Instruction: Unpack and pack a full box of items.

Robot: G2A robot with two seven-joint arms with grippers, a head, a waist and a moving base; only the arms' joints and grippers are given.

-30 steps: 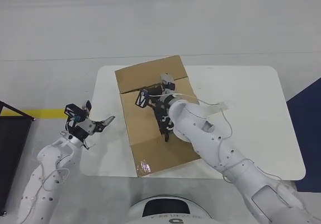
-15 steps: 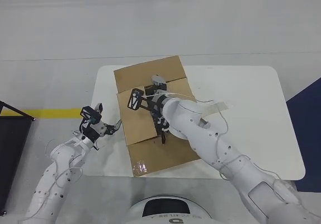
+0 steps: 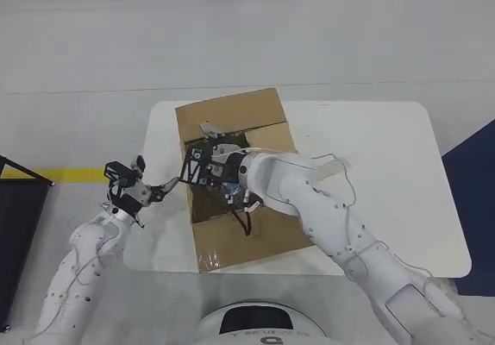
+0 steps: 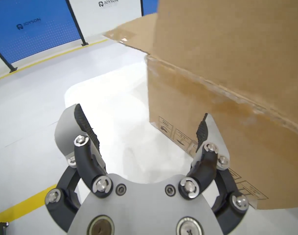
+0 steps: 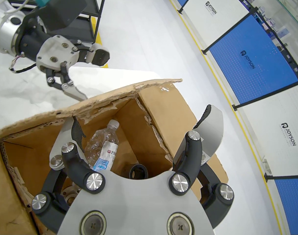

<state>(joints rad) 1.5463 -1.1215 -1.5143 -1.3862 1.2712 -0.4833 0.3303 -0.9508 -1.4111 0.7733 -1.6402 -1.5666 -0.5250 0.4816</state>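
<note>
Cardboard box [image 3: 230, 116] sits on the white table [image 3: 377, 172], toward the table's left side, its top open and flaps folded out at the far and near ends. From above, much of the opening is covered by the right arm, so the inside is mostly hidden there.

The right gripper [image 5: 142, 121] hangs over the opening near the box's left wall, its fingers spread wide with nothing between them. Past those fingers, a clear plastic water bottle [image 5: 102, 147] with a white cap lies slanted inside the box, its lower end cut off by the gripper's body. Beside it a black tube-like part [image 5: 138, 171] shows only its round mouth, and I can't tell what it is. Something metallic peeks out lower in the box, too covered to name.

The left gripper [image 3: 154, 177] is at the table's left edge, just beside the box's left wall, fingers also wide apart and holding nothing. One fingertip comes very close to the cardboard; whether it touches is hard to make out. From that wrist, the box's wall runs out of sight.
</note>
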